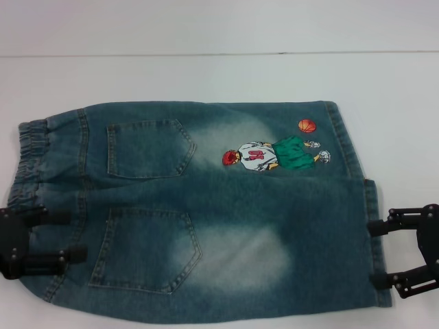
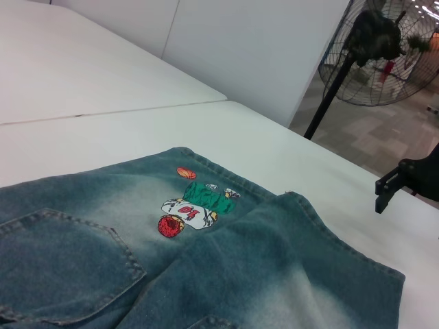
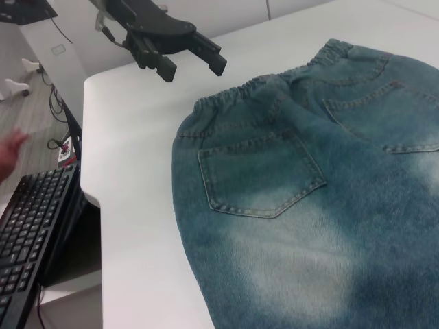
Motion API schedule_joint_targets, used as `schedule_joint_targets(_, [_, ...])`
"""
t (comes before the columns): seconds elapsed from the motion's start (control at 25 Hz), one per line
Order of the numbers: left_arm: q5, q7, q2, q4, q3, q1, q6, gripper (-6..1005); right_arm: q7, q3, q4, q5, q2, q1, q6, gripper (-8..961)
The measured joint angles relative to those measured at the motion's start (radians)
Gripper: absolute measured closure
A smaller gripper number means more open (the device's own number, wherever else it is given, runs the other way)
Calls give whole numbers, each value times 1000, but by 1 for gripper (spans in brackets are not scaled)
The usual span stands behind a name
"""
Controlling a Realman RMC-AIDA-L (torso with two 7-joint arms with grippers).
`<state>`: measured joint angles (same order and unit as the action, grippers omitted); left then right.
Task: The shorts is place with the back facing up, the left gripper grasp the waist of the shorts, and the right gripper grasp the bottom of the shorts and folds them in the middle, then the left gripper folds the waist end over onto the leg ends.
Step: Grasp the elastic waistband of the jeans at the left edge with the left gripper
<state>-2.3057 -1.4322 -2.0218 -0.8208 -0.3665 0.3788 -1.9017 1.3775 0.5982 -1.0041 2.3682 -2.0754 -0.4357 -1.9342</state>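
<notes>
The shorts [image 1: 206, 212] lie flat on the white table, back side up, with two back pockets and the embroidered basketball player [image 1: 267, 154] showing. The elastic waist [image 1: 31, 151] is on the left, and the leg ends [image 1: 370, 212] are on the right. My left gripper [image 1: 77, 236] is open at the near part of the waist. In the right wrist view the left gripper [image 3: 193, 67] hovers above the table just off the waistband [image 3: 274, 86]. My right gripper [image 1: 372, 252] stands open at the hem of the near leg, holding nothing.
The white table [image 1: 206, 75] has a seam line running across behind the shorts. A standing fan [image 2: 377, 41] is beyond the table on the right. A black keyboard [image 3: 27, 233] sits below the table edge [image 3: 92, 199] on the left.
</notes>
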Motion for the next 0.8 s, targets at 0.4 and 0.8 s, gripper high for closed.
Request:
schedule_joint_targets(0.4, [-1,-5,0,0,-16,2,2,84,-2,0,2,7,0,0,1,25])
schedule_joint_targets(0.8, [-1,-19,-1,-5,-23,2,12,89,-11,2,4,8,0,6,-8,26])
